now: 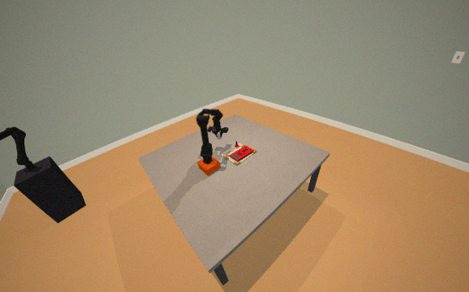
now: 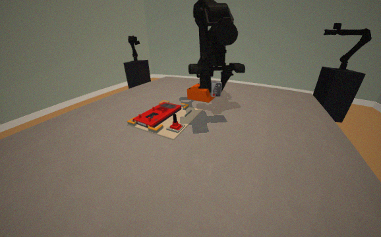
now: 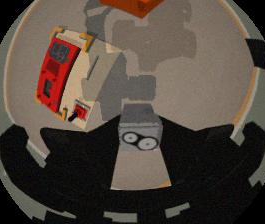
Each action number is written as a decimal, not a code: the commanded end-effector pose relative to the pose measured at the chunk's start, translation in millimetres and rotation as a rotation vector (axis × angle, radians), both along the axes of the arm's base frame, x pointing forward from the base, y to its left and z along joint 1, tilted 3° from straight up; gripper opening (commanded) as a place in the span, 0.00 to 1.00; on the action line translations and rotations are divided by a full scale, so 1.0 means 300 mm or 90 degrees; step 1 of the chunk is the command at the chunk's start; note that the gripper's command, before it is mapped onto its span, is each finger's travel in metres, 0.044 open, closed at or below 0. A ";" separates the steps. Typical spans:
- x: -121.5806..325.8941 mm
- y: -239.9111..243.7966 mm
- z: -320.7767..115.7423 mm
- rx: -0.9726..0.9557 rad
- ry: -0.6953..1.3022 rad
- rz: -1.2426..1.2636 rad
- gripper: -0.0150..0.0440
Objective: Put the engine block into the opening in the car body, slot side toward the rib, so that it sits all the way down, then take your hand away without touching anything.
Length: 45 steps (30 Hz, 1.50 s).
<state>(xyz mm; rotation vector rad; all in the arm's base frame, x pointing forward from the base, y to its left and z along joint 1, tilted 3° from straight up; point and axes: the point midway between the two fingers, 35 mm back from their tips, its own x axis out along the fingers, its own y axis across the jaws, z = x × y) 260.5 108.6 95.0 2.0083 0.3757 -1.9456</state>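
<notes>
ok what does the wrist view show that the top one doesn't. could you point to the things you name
Only the wrist view: the two round discs on the end of the grey engine block (image 3: 140, 136), held in the tool (image 1: 218, 135) (image 3: 137, 117).

Only the top view: the wall plate (image 1: 458, 57) and the table legs (image 1: 314, 179).

Both: the red car body (image 1: 241, 152) (image 3: 57, 75) on its pale board (image 1: 240, 165) (image 3: 103, 60), the black-handled red piece (image 1: 237, 145) (image 3: 80, 111) beside it, and the orange base (image 1: 208, 167) (image 3: 142, 11).

The black arm (image 1: 204, 138) (image 2: 207, 43) is bent over at its top, and the downward-pointing gripper (image 1: 219, 135) (image 2: 215, 88) (image 3: 137, 117) is held raised above the surface, inward from its edges, its fingers closed on something.
</notes>
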 end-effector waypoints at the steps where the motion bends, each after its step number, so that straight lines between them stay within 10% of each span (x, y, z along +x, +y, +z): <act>1: -0.008 -0.003 0.004 0.015 -0.032 0.002 0.25; 21: -0.067 -0.033 -0.023 0.195 -0.382 -0.006 0.25; 45: -0.069 -0.042 -0.159 0.194 -0.386 -0.011 0.25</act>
